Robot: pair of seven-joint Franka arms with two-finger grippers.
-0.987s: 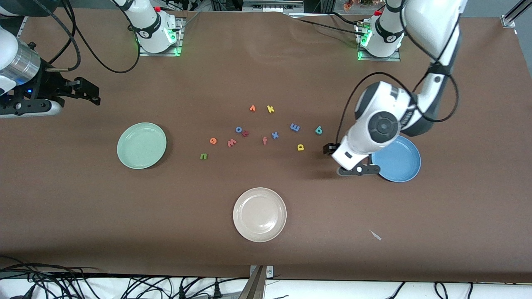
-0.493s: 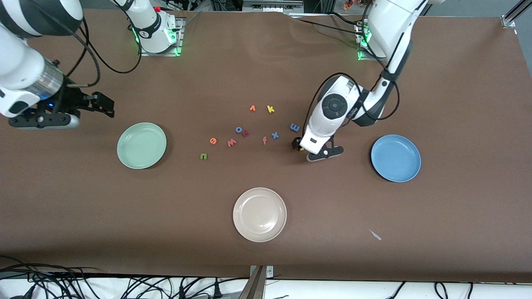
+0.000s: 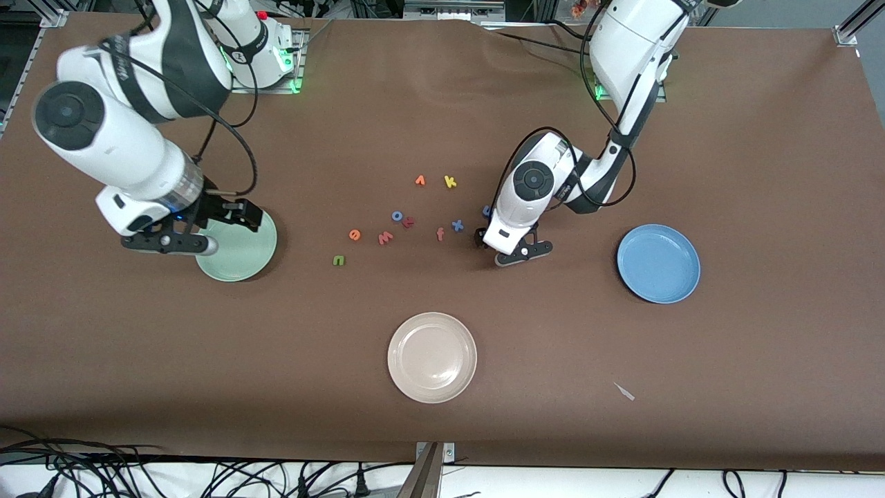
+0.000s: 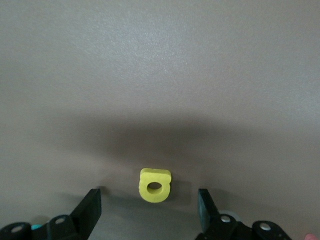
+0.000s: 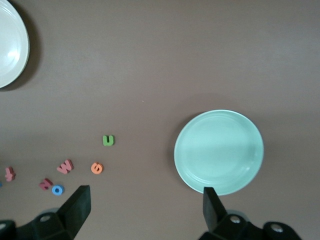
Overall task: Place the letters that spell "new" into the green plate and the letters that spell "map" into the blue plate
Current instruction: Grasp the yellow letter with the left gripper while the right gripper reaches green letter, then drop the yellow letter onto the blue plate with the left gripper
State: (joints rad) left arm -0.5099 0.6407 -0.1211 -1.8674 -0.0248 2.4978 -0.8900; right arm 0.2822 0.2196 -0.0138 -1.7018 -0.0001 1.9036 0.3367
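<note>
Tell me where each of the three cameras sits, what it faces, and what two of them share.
Front view: high across the table, facing both bases; shows both arms, the left gripper and the right gripper.
Left wrist view: on the left wrist, looking down at the yellow letter between its open fingers.
Right wrist view: on the right wrist, looking down past its open fingers.
Shared: front and right wrist views both show the green plate.
</note>
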